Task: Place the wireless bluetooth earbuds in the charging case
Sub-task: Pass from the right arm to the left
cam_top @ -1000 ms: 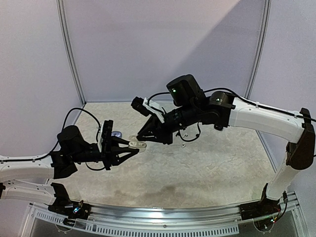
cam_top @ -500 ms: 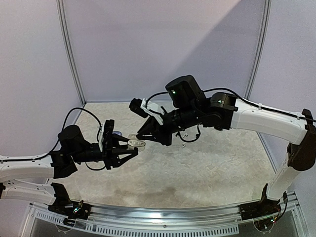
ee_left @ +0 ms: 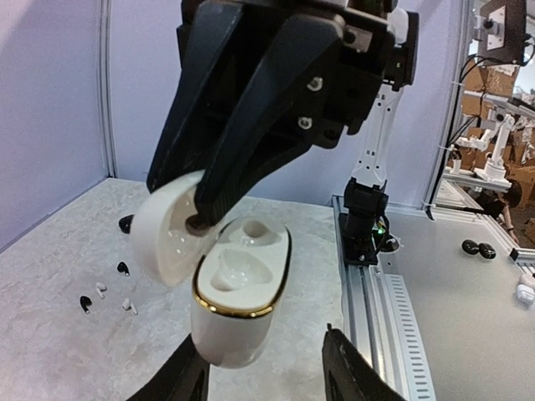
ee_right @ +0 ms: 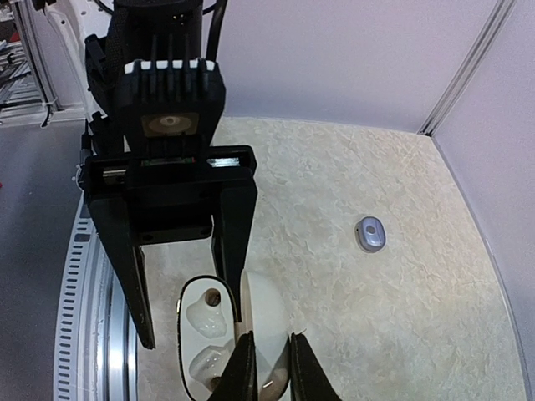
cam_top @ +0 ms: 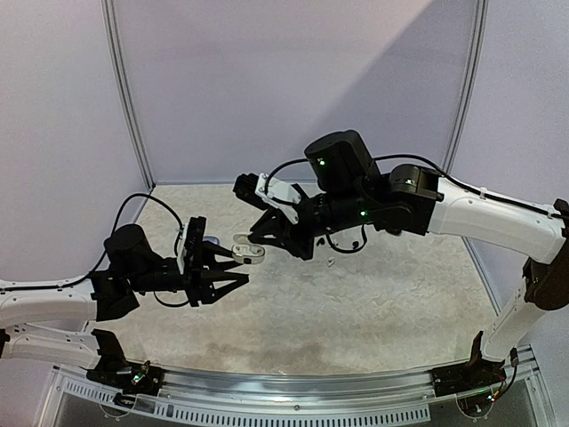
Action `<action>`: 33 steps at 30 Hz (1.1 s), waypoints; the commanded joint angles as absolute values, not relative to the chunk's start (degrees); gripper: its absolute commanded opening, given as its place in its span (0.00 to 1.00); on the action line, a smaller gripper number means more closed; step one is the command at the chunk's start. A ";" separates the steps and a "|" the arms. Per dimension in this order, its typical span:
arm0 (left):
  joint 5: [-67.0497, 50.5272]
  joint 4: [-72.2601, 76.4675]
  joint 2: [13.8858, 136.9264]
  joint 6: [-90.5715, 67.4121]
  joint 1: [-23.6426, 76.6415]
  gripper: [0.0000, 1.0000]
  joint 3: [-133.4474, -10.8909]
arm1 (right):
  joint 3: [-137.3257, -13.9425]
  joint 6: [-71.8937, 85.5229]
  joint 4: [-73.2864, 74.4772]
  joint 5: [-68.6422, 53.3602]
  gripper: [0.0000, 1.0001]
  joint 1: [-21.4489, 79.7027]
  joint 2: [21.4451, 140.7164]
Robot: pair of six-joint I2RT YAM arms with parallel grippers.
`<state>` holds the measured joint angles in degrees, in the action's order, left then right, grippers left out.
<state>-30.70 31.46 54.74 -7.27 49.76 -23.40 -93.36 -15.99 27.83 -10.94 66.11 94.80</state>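
A white charging case with a gold rim hangs in mid-air, lid swung open, both wells empty. My right gripper is shut on the lid; from above it meets the case. My left gripper is open around the case body: one finger is close to it, the other stands apart. Tiny black and white earbuds lie on the table behind.
A small lilac-grey case lies on the pale marbled table, near the left arm. One tiny white piece lies under the right arm. A metal rail edges the table; walls close the back and sides.
My left gripper's fingers have spread apart off the case. My right gripper has stayed about in place and now holds the case by its lid.
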 commanded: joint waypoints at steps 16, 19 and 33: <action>-33.27 37.09 57.15 -8.60 49.66 0.21 -25.29 | -94.92 -18.63 27.44 -10.10 0.01 67.50 94.13; -34.55 36.87 58.05 -8.57 49.66 0.35 -26.09 | -94.88 -19.10 27.75 -9.82 0.00 67.52 94.14; -34.73 36.38 58.28 -9.78 49.57 0.00 -25.95 | -95.16 -19.18 26.77 -10.38 0.00 67.53 94.23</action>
